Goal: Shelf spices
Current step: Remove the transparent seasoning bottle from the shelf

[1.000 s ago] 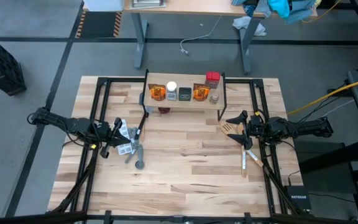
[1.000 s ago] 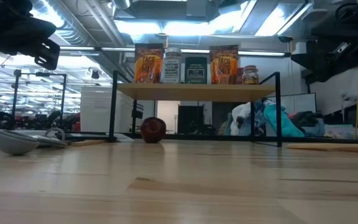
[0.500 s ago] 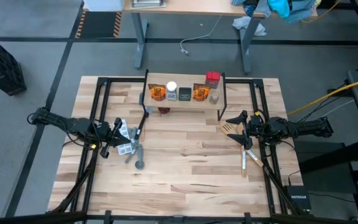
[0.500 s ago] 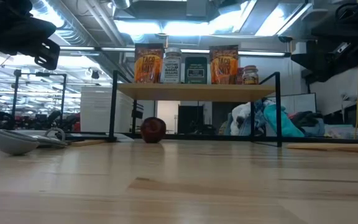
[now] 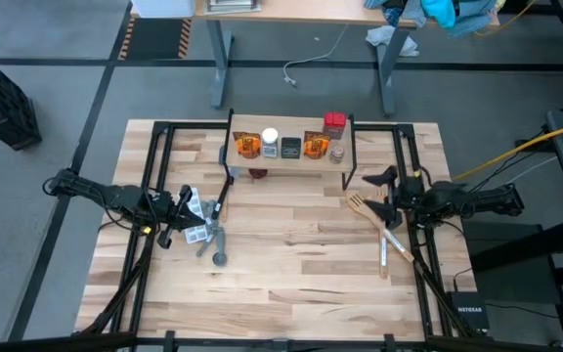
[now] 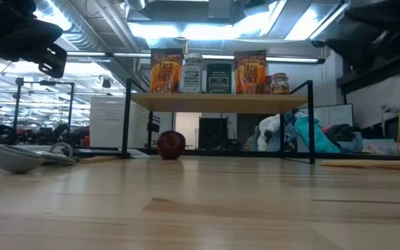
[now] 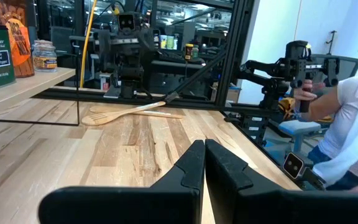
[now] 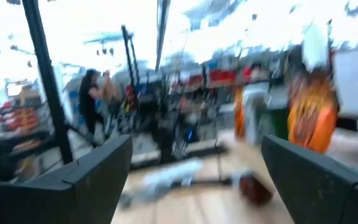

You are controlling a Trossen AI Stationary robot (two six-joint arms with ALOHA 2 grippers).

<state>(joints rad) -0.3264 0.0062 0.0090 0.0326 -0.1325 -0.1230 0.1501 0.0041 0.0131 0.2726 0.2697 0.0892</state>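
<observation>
The spices [image 5: 289,145] are seen lined up on the shelf [image 5: 287,159] at upper centre of the high view. The left tool [image 5: 190,208] is pressed together at left; the right tool [image 5: 383,192] is spread, empty, beside the wooden spatula [image 5: 371,224]. The jars are judged light, rigid and smooth, best taken around their sides.

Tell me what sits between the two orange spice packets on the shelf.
In the high view, between the left orange packet and right orange packet stand a white-capped jar and a dark grey tin.
</observation>
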